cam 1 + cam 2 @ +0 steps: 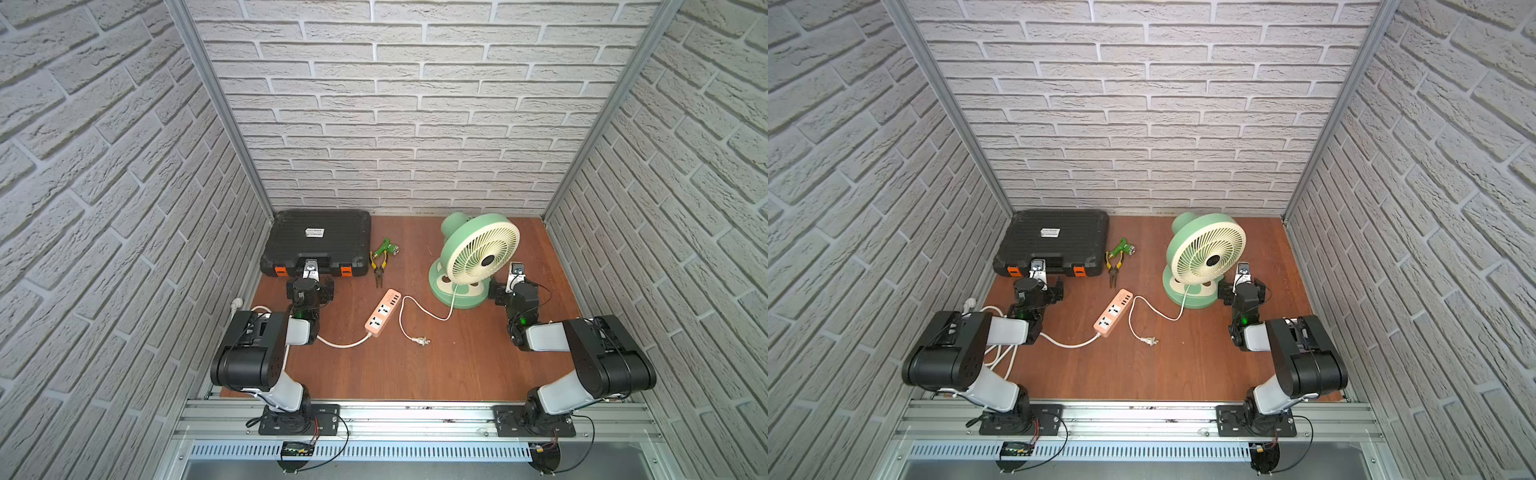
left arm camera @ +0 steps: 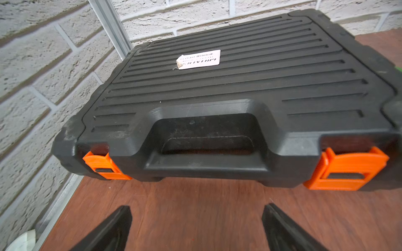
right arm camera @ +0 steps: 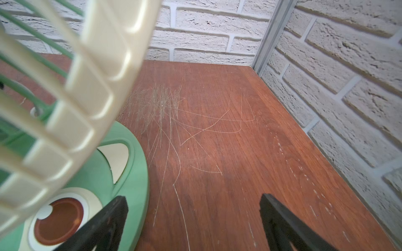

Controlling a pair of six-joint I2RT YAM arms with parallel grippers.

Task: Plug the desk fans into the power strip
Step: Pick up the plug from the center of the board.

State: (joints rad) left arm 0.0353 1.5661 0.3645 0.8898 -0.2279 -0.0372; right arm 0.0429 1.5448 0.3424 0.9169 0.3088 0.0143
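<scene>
The desk fan, mint green with a cream grille, stands upright at the back right. Its thin white cord loops forward and ends in a small plug lying free on the wood. The peach-pink power strip lies diagonally mid-table, a short way left of the plug. My left gripper is open and empty, facing the black toolcase. My right gripper is open and empty beside the fan's base.
A black toolcase with orange latches fills the back left corner. Pliers and a small green tool lie between it and the fan. The strip's thick white cable runs under my left arm. Brick walls close three sides.
</scene>
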